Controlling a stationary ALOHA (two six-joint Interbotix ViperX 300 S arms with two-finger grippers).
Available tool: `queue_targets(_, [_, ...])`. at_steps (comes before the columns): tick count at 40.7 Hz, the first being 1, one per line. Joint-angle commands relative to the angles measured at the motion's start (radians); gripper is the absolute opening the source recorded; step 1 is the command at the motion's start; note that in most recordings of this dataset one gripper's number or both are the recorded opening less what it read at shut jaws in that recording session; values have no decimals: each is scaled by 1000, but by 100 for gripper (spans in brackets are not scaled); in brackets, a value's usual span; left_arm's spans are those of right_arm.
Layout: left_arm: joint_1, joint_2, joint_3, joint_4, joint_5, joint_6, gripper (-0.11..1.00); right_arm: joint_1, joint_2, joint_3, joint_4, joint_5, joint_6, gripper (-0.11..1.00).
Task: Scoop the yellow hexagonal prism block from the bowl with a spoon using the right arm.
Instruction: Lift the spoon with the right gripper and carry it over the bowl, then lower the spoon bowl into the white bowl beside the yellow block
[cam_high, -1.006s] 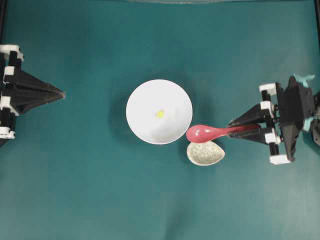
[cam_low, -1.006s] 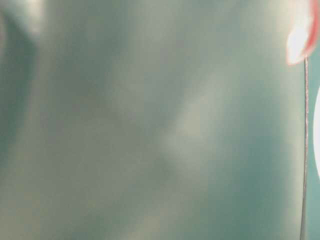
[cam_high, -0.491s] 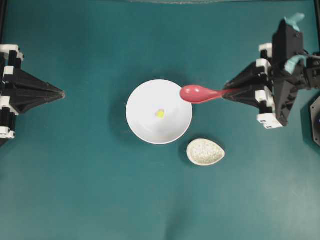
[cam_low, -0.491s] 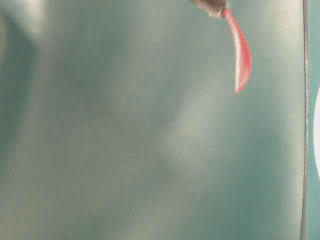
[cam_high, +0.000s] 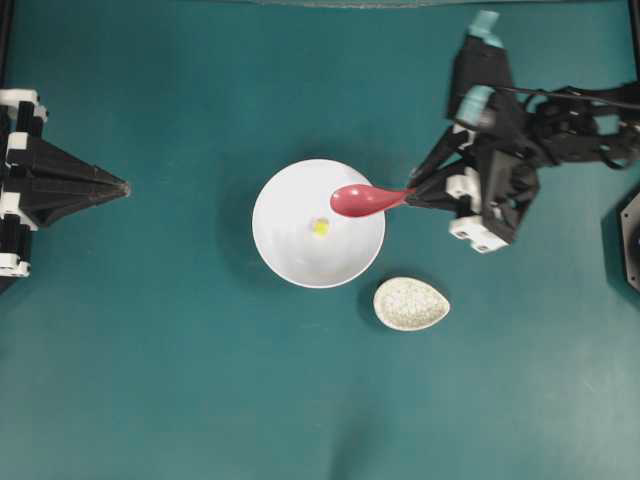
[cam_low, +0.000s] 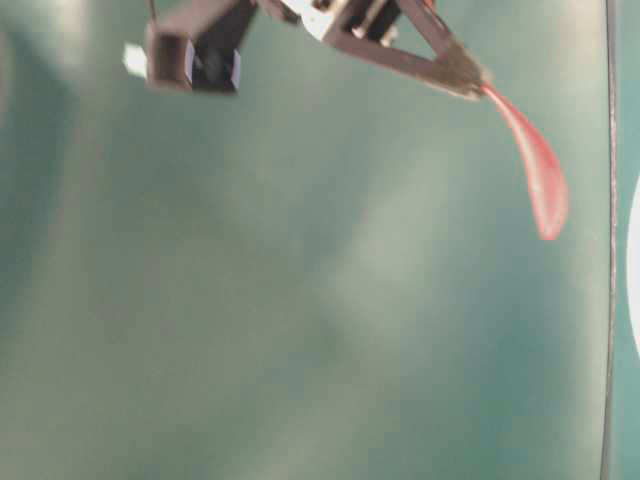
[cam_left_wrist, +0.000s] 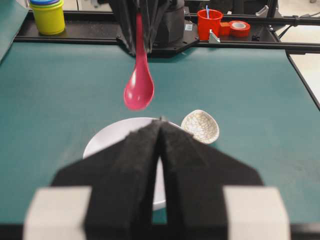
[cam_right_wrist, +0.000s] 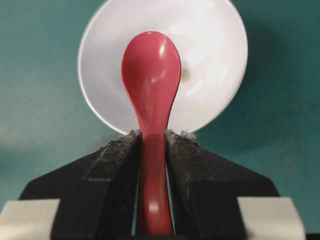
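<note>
Over the bowl (cam_high: 300, 255) — spoon (cam_high: 362, 200) poised
Right gripper (cam_high: 412, 196) clamps the handle; its scoop hangs just right of the yellow block (cam_high: 320, 227) — the closed left gripper (cam_high: 124, 187) sits farther off.

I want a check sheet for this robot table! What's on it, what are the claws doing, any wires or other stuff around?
Surface: teal mat, bare apart from the dishes.
Job's things: white bowl with the tiny yellow block inside; red spoon held in the air, scoop over the bowl's rim, not touching the block.
Clutter: speckled spoon rest beside the bowl, nothing on it.
Grippers: right gripper shut on the spoon's handle; left gripper shut, holding nothing, away from the bowl.
Cables: black cables along the right arm.
Surroundings: yellow cup, red cup and a tape roll behind the table.
</note>
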Motion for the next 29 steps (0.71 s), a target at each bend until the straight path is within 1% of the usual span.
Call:
queue_targets(1, [0, -2, -21, 3, -8, -2, -1, -5, 37, -69, -17, 51, 21, 23])
queue_targets(11, [0, -5, -21, 3, -6, -2, -1, -5, 146, -184, -75, 206, 78, 23])
queue_targets(23, [0, -5, -21, 3, -5, -2, -1, -5, 225, -282, -199, 380, 158, 23])
queue_targets(25, [-2, -5, -21, 3, -5, -2, -1, -5, 232, -293, -209, 403, 166, 23])
queue_targets(29, [-2, -5, -20, 3, -3, -3, -1, -3, 242, -304, -210, 433, 173, 23])
